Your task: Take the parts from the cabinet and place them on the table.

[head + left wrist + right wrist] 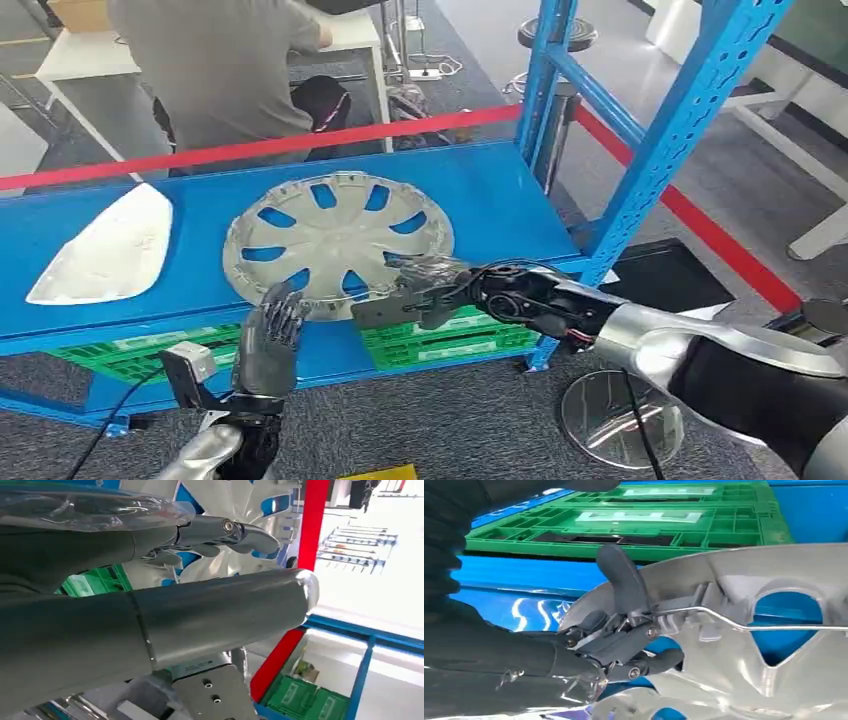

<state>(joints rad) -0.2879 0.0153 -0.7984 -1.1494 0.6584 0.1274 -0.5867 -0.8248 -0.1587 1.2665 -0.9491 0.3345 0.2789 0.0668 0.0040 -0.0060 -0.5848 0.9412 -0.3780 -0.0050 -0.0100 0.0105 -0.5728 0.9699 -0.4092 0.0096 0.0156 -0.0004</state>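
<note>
The wheel cover (335, 243) lies at the shelf's (505, 195) front edge. The right hand (425, 290) is open over its rim; the left hand (270, 335) is held free in front of it. Gripping it seems next.

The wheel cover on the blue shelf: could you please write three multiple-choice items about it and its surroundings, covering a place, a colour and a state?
1. Where does the white panel lie on the shelf?
A. Left of the wheel cover
B. On top of it
C. Right of it

2. What colour are the crates beneath?
A. Red
B. Green
C. Yellow

3. What is the right hand doing?
A. Hanging away
B. Holding the panel
C. Reaching over the cover's rim

Answers: 1 A, the head view shows it left; 2 B, green under the shelf; 3 C, the fingers are open over the rim.
</note>
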